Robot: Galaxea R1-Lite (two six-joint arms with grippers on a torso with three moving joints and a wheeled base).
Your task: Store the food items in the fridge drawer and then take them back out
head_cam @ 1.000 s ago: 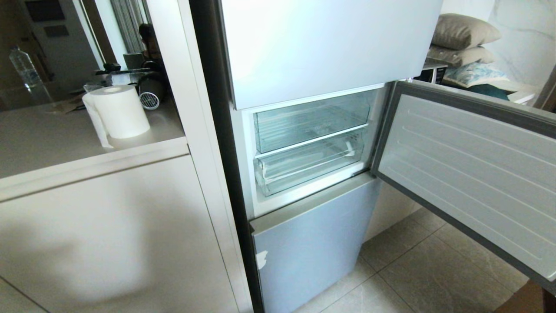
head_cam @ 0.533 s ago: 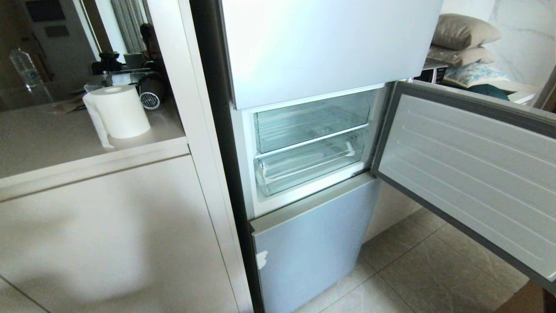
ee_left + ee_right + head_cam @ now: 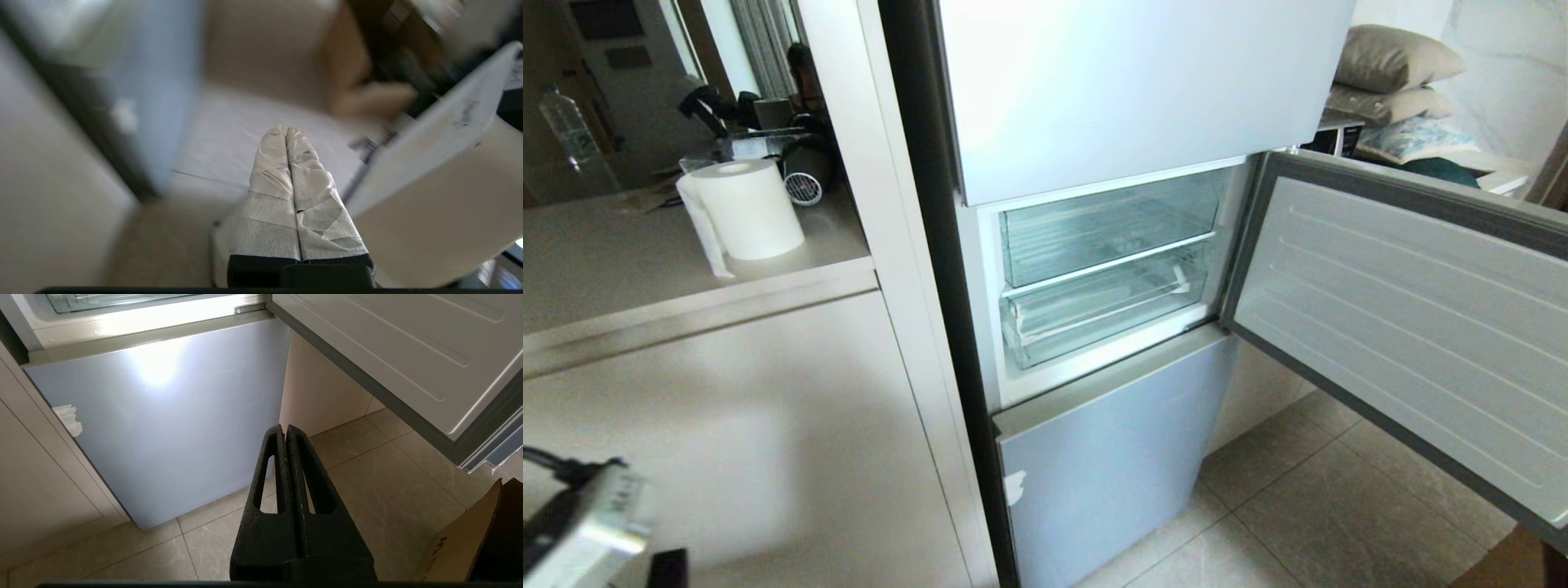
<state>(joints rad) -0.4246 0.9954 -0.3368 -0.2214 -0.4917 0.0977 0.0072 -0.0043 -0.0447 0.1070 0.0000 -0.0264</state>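
Both pressed shut and empty, white-taped left gripper [image 3: 286,132] low beside the cabinet, black right gripper [image 3: 284,430] parked low, leaving wide, shallow, clear plastic fridge drawer [image 3: 1094,314] closed, likely awaiting opening.

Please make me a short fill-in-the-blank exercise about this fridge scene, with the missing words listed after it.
1. The grey-framed middle fridge door stands ____.
2. Behind that door, ____ clear plastic drawers are stacked, the wide shallow lower drawer under the taller upper drawer.
3. The white paper towel roll stands on the beige ____.
4. The black right gripper has its fingers ____.

Missing words: open; two; counter; shut
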